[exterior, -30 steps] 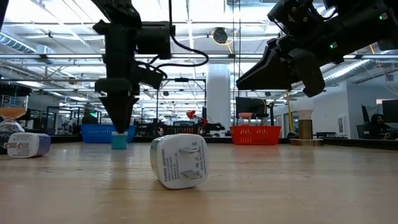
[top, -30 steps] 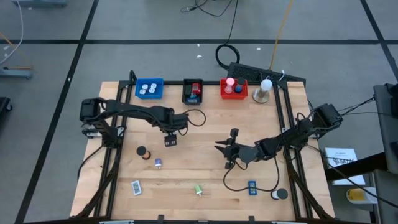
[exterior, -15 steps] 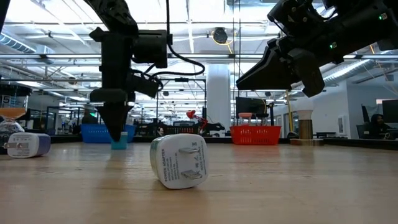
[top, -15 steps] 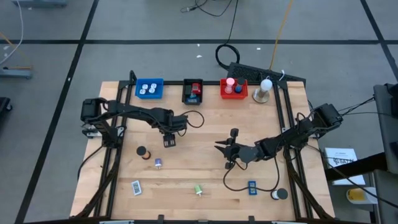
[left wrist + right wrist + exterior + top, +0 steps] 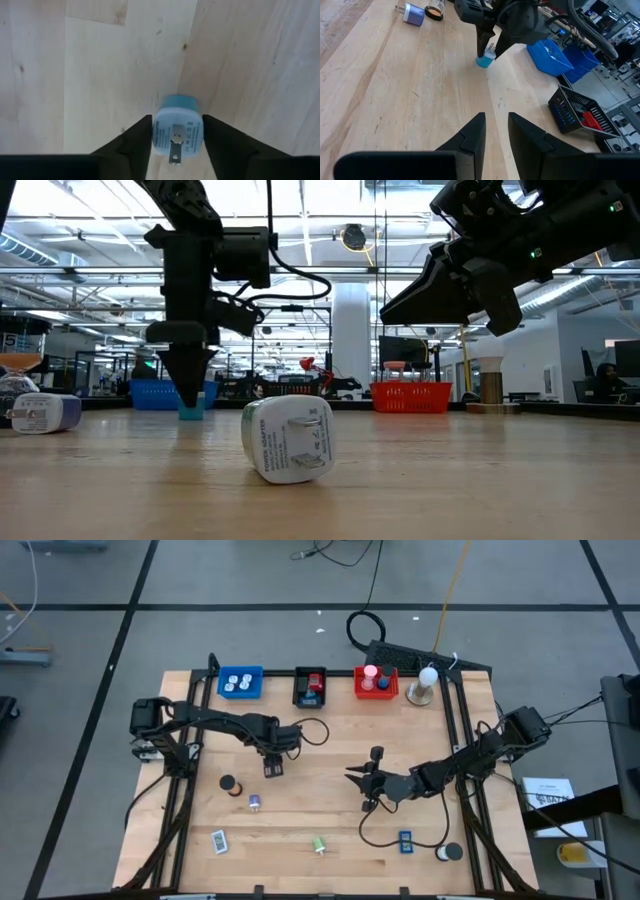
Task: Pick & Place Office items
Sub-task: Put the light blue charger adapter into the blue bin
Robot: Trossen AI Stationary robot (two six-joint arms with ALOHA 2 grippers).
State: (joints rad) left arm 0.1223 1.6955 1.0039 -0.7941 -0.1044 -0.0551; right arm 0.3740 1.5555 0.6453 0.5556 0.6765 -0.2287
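- Light wooden table: carries both dark arms, three trays along its far edge and the scattered office items.
- Left gripper: points down, left of the table's centre. In the left wrist view both dark fingers touch the sides of a small teal plug adapter with white face and metal prongs. The fingers stand narrowed on it; the adapter stands on the wood, prongs up.
- Right gripper: hangs above the table right of centre. Fingers are set narrow with a small gap, holding nothing.
- Blue rectangular tray, black rectangular tray and red rectangular tray: in a row at the far edge. Each holds items.
- White ball-topped stand: just beside the red tray.
- White plug adapter: lies on the near part of the table.
- Purple-and-white plug adapter and small black cylinder: near each other, on the near side of the left gripper.
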